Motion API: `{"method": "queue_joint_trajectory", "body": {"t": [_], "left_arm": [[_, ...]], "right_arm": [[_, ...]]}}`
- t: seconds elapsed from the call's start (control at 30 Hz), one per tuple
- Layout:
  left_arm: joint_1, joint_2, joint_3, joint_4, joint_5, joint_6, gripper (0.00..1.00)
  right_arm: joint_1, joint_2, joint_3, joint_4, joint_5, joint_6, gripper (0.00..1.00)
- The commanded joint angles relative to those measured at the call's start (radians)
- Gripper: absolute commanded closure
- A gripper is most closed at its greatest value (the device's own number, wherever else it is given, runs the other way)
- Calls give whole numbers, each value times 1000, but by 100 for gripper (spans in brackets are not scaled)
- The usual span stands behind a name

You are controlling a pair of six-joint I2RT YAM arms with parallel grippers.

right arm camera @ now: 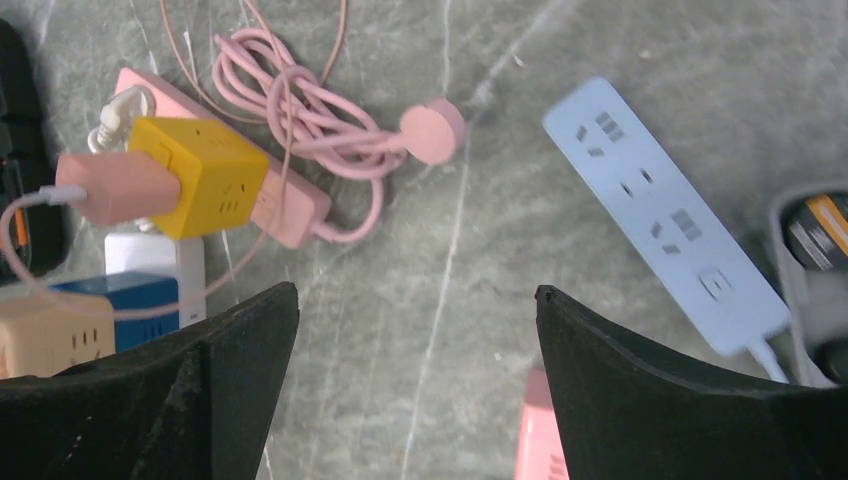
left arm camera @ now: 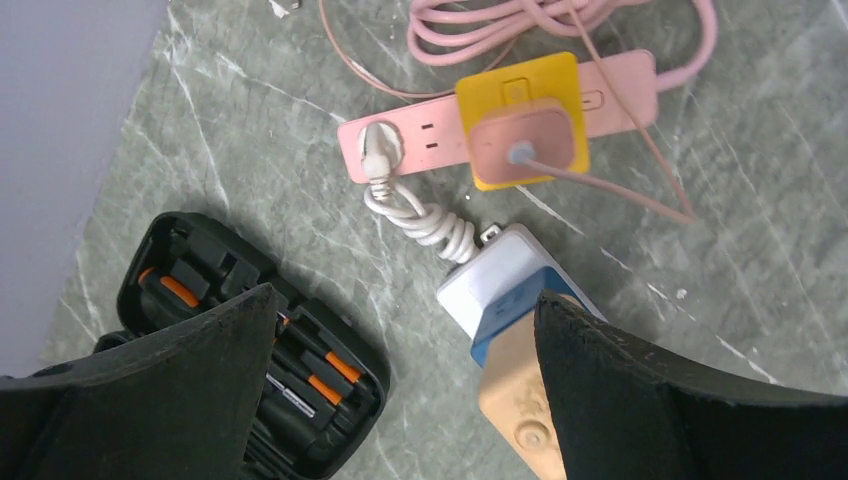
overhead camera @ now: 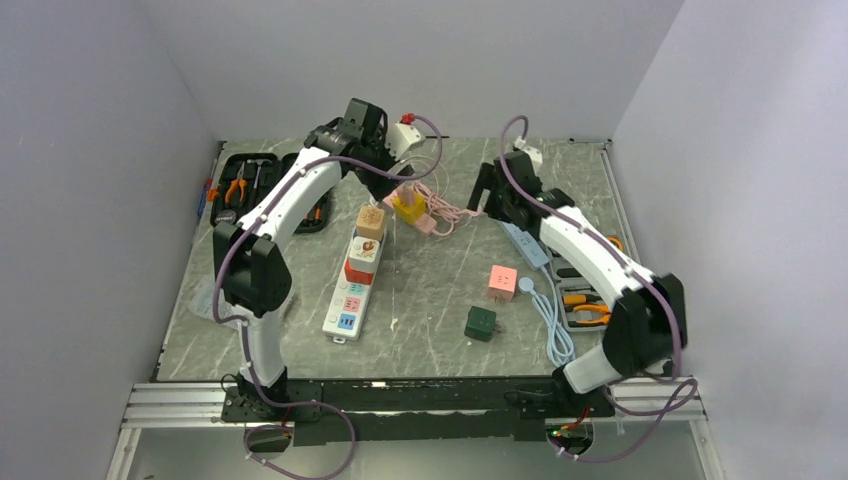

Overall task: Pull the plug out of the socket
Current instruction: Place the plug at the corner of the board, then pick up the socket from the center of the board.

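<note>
Pink plug (left arm camera: 527,148) sits pushed into a yellow cube adapter (left arm camera: 478,95), which is seated on the pink power strip (left arm camera: 430,140) at the far middle of the table. Nearer, a green cube (overhead camera: 481,322) and a pink cube (overhead camera: 502,281) lie loose. At the right, a grey case (right arm camera: 780,250) holds orange-handled tools. Far left, an open black case (overhead camera: 262,158) holds orange-handled pliers (overhead camera: 236,185) and bits. The left gripper (left arm camera: 405,300) and right gripper (right arm camera: 415,292) hover near the strip, fingers spread wide, gripping nothing.
</note>
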Motion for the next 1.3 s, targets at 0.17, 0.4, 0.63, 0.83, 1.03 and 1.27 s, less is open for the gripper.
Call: {"method": "queue_joint_trajectory", "body": {"t": [0.17,0.4,0.63,0.83,1.03,1.27], "left_arm": [[31,42,-24,49,11,-68,7],[72,12,-159,79,2,-14,9],[98,-21,-246,73,11,42,17],[99,-63,-337,42,61,84,21],[99,-89,-376,-26,126,141,26],[123,-118,-358,15,98,124,12]], "right_arm": [[-4,371,277,81,-49,-44,18],[-3,566,400,95,-95,-34,31],[8,615,350,134,-104,-49,38],[32,562,225,152,-82,-52,48],[53,484,106,135,-78,-50,61],[61,321,120,114,-46,-90,59]]}}
